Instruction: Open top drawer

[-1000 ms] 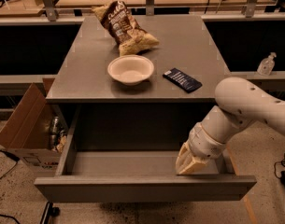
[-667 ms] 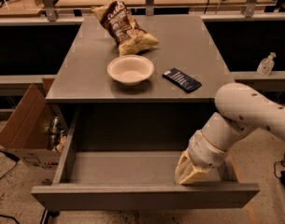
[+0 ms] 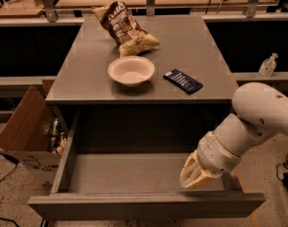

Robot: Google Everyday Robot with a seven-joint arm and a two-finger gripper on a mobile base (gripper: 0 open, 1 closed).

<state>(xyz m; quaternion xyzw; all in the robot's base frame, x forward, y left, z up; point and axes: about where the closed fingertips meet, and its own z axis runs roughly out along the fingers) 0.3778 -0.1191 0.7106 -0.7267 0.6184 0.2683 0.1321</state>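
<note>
The top drawer (image 3: 134,206) stands well out from under the bench (image 3: 87,82), down at 6 o'clock. Its plain grey front panel sits nearest the camera, and its grey floor and side walls are open to view.

The gripper (image 3: 196,178) is inside the drawer at about 4 o'clock, pointing down just behind the right end of the front panel. It is close against the panel's inner face, though I can't say whether it actually touches. The jaws are together. The cream-coloured arm (image 3: 257,122) comes in from 3 o'clock and bends down over the drawer's right wall.

On the bench top, a pale bowl (image 3: 131,70) stands upright near the middle. A dark blue packet (image 3: 182,81) lies flat at its 3 o'clock, apart from it. A brown snack bag (image 3: 124,28) lies crumpled at the bowl's 12 o'clock, close to it.

Off the bench at 9 o'clock, an open cardboard box (image 3: 21,126) rests on the floor beside the drawer's left wall, with cans (image 3: 55,129) inside. Over at 2 o'clock, a small clear bottle (image 3: 267,65) stands on a ledge.
</note>
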